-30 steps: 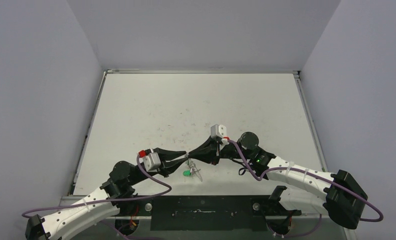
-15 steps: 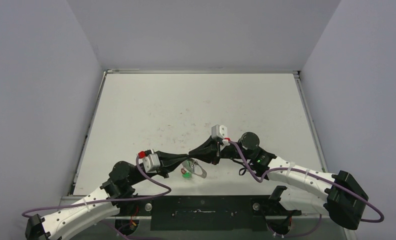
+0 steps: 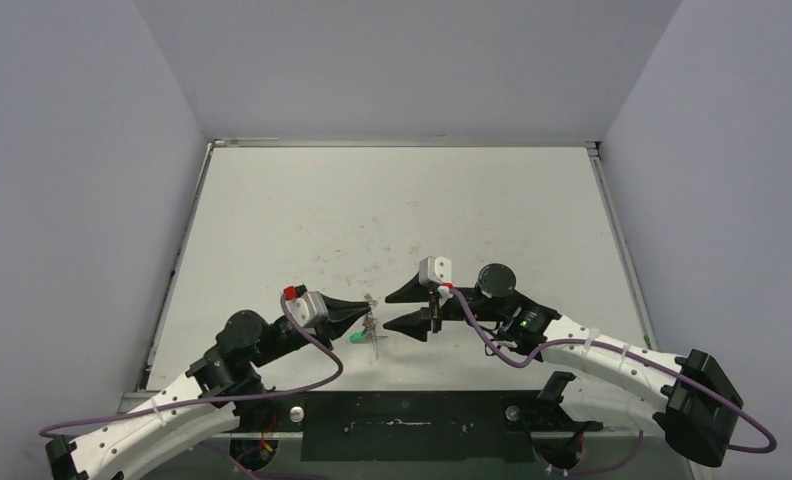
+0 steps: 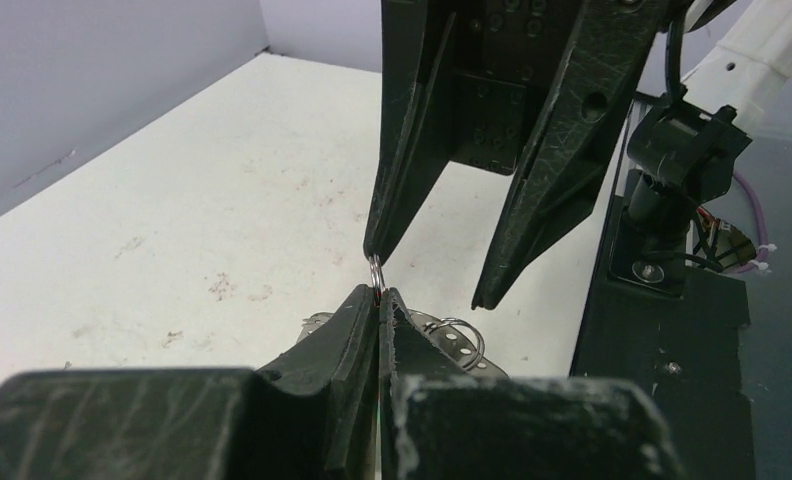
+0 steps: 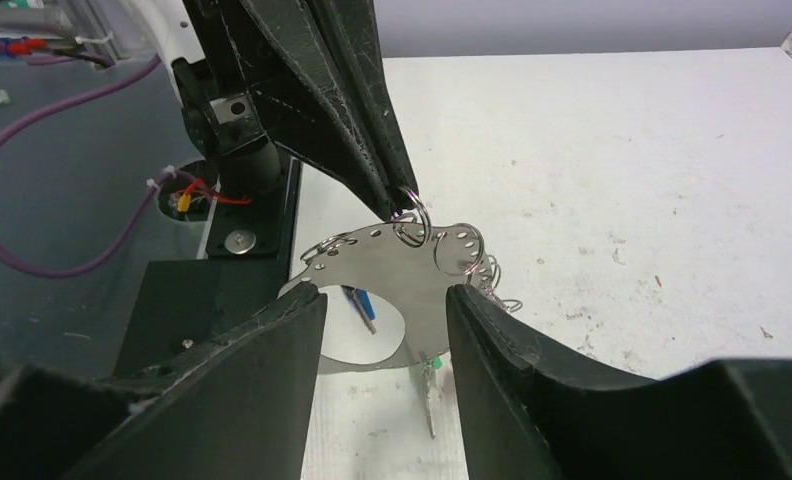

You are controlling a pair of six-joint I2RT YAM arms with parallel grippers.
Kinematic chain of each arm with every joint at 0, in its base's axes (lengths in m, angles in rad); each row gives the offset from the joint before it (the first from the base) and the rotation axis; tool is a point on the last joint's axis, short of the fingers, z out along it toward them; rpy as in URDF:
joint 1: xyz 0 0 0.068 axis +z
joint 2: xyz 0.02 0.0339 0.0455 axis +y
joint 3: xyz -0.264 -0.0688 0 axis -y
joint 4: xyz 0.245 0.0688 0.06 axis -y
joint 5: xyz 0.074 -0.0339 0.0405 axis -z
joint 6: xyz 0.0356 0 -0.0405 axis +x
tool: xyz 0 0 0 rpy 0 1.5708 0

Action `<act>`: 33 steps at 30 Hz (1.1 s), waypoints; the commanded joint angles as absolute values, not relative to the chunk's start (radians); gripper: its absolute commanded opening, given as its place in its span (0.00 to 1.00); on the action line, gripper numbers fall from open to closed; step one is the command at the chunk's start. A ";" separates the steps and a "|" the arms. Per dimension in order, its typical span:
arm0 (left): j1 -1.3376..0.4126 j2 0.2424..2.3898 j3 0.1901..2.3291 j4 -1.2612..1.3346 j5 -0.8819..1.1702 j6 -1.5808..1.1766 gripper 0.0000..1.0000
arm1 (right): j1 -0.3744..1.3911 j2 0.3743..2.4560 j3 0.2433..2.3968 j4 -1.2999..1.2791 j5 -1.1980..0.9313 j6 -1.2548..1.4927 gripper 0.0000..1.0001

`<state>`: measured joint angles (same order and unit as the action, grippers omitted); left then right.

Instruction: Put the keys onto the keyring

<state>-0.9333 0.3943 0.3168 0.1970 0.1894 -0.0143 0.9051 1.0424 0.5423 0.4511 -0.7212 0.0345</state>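
Hanging clear of the table (image 3: pixel 392 200) by one small wire loop (image 5: pixel 413 212) on its rim: the keyring (image 5: pixel 392 268), a flat grey metal crescent dotted with holes and fringed with more loops. Held up over the near edge, a little left of the middle, with its flat face turned toward the right wrist camera. Pinched at that loop by the left gripper (image 3: pixel 368 312), fingertips pressed together with only the wire between them. Dangling below the hoop: keys (image 5: pixel 427 395), with a green tag (image 3: pixel 356 338) low down and a blue tag (image 5: pixel 360 303) showing through the hoop's central opening; how many keys, impossible to tell. Facing it from the right, almost tip to tip with the left one, the right gripper (image 3: pixel 388 310), fingers spread apart and gripping nothing. From the right wrist, the crescent just beyond and between those two fingers. From the left wrist, one right fingertip (image 4: pixel 374 248) right at the pinched loop, touching or not impossible to say, and the other off to the side. Beneath and beyond, white tabletop with faint scuffs, and grey walls (image 3: pixel 72 200) on three sides.
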 commanded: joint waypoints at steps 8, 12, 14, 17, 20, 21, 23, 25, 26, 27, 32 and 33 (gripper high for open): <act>-0.931 0.523 0.568 -0.153 0.224 0.069 0.00 | 0.907 1.018 0.650 0.306 -0.705 -0.103 0.48; -0.931 0.586 0.612 -0.205 0.264 0.091 0.00 | 0.909 1.046 0.679 0.276 -0.741 -0.123 0.43; -0.931 0.611 0.623 -0.209 0.286 0.095 0.00 | 0.909 1.062 0.692 0.265 -0.757 -0.127 0.41; -0.931 0.633 0.628 -0.199 0.308 0.097 0.00 | 0.911 1.084 0.703 0.261 -0.778 -0.130 0.35; -0.931 0.642 0.626 -0.188 0.316 0.096 0.00 | 0.915 1.105 0.711 0.255 -0.795 -0.132 0.31; -0.931 0.643 0.626 -0.185 0.318 0.095 0.00 | 0.916 1.110 0.713 0.250 -0.797 -0.135 0.31; -0.931 0.640 0.623 -0.183 0.318 0.097 0.00 | 0.917 1.119 0.714 0.242 -0.798 -0.143 0.31; -0.931 0.636 0.621 -0.183 0.316 0.100 0.00 | 0.917 1.126 0.713 0.234 -0.798 -0.153 0.32; -0.931 0.634 0.621 -0.183 0.317 0.100 0.00 | 0.917 1.130 0.712 0.231 -0.798 -0.157 0.32; -0.931 0.632 0.619 -0.181 0.318 0.100 0.00 | 0.917 1.134 0.712 0.227 -0.798 -0.160 0.33; -0.931 0.630 0.616 -0.171 0.328 0.098 0.00 | 0.920 1.161 0.712 0.228 -0.804 -0.161 0.33; -0.932 0.630 0.615 -0.170 0.330 0.098 0.00 | 0.922 1.165 0.713 0.228 -0.804 -0.161 0.32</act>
<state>-0.9333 0.6456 0.5682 -0.2317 0.3023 0.0906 0.9115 1.1511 0.6716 0.2039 -0.7750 -0.1429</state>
